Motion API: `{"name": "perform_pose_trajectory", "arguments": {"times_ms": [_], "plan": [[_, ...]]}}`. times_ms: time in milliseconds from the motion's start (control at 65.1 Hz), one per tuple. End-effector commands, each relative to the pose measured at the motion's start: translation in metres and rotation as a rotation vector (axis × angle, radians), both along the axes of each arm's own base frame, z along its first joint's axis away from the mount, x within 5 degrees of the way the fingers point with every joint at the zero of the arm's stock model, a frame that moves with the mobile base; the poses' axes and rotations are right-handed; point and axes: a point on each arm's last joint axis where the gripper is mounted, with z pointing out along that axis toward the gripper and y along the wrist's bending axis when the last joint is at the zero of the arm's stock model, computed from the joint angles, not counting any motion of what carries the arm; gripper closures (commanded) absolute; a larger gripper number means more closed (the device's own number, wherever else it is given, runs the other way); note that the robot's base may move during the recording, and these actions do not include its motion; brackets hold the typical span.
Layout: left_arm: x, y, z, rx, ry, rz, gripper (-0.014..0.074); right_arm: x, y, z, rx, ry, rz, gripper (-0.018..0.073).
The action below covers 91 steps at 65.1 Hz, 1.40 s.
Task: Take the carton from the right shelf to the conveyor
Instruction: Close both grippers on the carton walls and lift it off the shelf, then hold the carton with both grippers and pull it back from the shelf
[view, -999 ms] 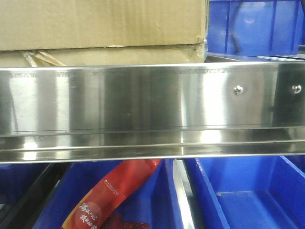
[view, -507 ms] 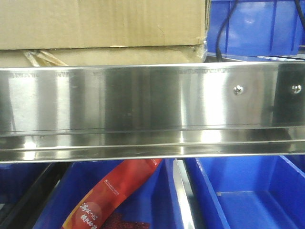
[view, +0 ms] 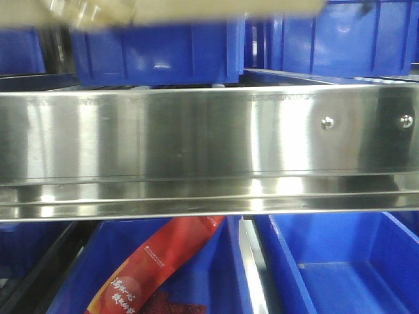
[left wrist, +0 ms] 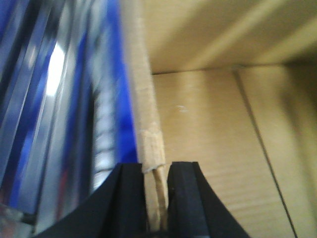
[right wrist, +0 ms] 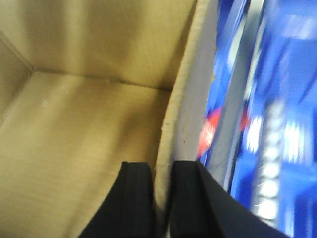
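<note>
The brown carton [view: 183, 9] shows only as a blurred strip at the top of the front view, hanging clear above the right shelf's shiny steel rail [view: 196, 137]. In the left wrist view my left gripper [left wrist: 157, 198] is shut on the carton's thin side wall [left wrist: 146, 119], with the box's inside [left wrist: 213, 139] to its right. My right gripper [right wrist: 161, 198] is shut on the opposite wall [right wrist: 190, 99], with the carton's inside [right wrist: 84, 139] to its left. The conveyor is out of view.
Blue plastic bins [view: 157, 52] stand on the shelf behind where the carton hangs. Below the rail, a red snack packet [view: 157, 268] lies in a blue bin, with another blue bin [view: 340, 268] to its right. Two screw heads [view: 327, 122] mark the rail.
The carton rested on the shelf behind the rail; now it has risen almost out of the front view, uncovering the blue bins behind it.
</note>
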Motion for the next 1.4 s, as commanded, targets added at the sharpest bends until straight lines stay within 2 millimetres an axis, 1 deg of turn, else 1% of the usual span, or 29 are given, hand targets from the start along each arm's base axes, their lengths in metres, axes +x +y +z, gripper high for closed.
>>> {"name": "perform_pose_trajectory", "arguments": {"times_ms": [0,61,169,215,277,292,307,353,415,476,538,645,1383], "plan": [[-0.02,-0.008,0.011,-0.016,-0.057,-0.033,0.0605,-0.025,-0.015,0.021,0.024,-0.083,-0.003,0.0628],[-0.032,-0.012,0.011,-0.028,-0.058,-0.056,0.0605,-0.036,-0.02,0.02,0.019,-0.073,-0.003,0.0628],[-0.052,-0.018,0.005,-0.049,-0.044,-0.074,0.0605,-0.064,-0.034,0.018,0.006,-0.06,-0.008,0.0628],[-0.063,-0.019,0.004,-0.056,-0.044,-0.081,0.0605,-0.077,-0.041,0.013,-0.007,-0.047,-0.012,0.0628],[-0.075,-0.018,0.002,-0.064,-0.046,-0.09,0.0605,-0.089,-0.047,0.004,-0.022,-0.02,-0.013,0.0628],[-0.078,-0.018,0.002,-0.067,-0.049,-0.093,0.0605,-0.096,-0.05,0.002,-0.023,-0.019,-0.013,0.0628],[-0.08,-0.018,0.001,-0.069,-0.046,-0.098,0.0605,-0.097,-0.051,-0.002,-0.029,-0.005,-0.013,0.0628],[-0.087,-0.018,0.0,-0.076,-0.047,-0.104,0.0605,-0.107,-0.056,-0.007,-0.034,0.004,-0.013,0.0628],[-0.094,-0.017,-0.002,-0.077,-0.046,-0.113,0.0605,-0.115,-0.06,-0.017,-0.045,0.027,-0.012,0.0628],[-0.097,-0.016,-0.007,-0.073,-0.033,-0.113,0.0605,-0.121,-0.063,-0.022,-0.051,0.038,-0.012,0.0628],[-0.097,-0.016,-0.011,-0.068,-0.02,-0.112,0.0605,-0.121,-0.063,-0.027,-0.052,0.042,-0.013,0.0628],[-0.096,-0.016,-0.015,-0.063,-0.006,-0.112,0.0605,-0.119,-0.062,-0.029,-0.054,0.046,-0.013,0.0628],[-0.095,-0.015,-0.015,-0.053,-0.008,-0.105,0.0605,-0.115,-0.06,-0.023,-0.02,-0.015,-0.019,0.0628]]}}
